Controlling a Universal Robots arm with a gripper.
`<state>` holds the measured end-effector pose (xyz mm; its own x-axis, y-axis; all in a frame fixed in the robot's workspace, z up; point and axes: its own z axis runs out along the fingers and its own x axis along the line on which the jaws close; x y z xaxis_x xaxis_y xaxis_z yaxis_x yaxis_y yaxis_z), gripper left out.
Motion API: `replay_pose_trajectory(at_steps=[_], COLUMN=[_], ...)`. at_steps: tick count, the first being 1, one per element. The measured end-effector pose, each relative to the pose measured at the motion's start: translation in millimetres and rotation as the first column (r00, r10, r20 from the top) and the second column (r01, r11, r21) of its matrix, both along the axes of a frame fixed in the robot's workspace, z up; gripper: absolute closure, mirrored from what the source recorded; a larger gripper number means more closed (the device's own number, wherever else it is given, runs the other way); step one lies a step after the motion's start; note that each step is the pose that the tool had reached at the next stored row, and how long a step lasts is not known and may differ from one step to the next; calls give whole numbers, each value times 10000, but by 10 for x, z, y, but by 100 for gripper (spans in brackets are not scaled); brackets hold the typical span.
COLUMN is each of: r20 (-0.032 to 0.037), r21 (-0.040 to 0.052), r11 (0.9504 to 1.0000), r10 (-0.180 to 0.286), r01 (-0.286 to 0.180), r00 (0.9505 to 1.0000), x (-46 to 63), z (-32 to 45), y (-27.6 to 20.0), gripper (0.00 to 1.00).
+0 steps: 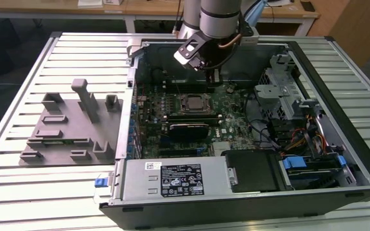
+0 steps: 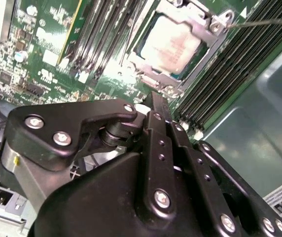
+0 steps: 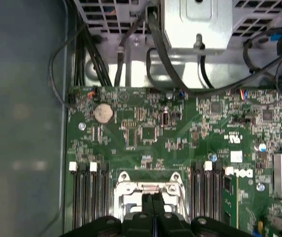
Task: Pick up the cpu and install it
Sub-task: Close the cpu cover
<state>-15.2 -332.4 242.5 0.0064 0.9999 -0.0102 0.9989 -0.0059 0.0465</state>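
**Item: gripper (image 2: 156, 96) closed beside the seated cpu (image 2: 173, 47)**

The fingers (image 3: 147, 202) are seen pressed together in both wrist views, and nothing is held between them. The fingertips are poised over the motherboard (image 3: 146, 133), just beside the socket frame (image 2: 207, 22). Whether the board is touched cannot be told.

The cpu is lying flat inside that frame with its silvery top up. A thin lever (image 2: 266, 21) runs off one corner. Memory slots (image 3: 89, 190) flank the socket on both sides.

In the exterior view the board is enclosed by the open computer case (image 1: 236, 211). A grey fixture (image 1: 69, 130) stands to the exterior view's left on the slatted table (image 1: 31, 192).
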Motion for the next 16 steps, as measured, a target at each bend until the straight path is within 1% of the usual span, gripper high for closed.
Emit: replay_pose_trajectory(at_steps=[7, 16], r20=[-1, 0], r21=[-2, 0], r11=[10000, 10000], r10=[0, 0], r01=[0, 0], r00=[10000, 10000], x=[-80, -210], z=[-46, -114], y=[-8, -49], gripper=[89, 89])
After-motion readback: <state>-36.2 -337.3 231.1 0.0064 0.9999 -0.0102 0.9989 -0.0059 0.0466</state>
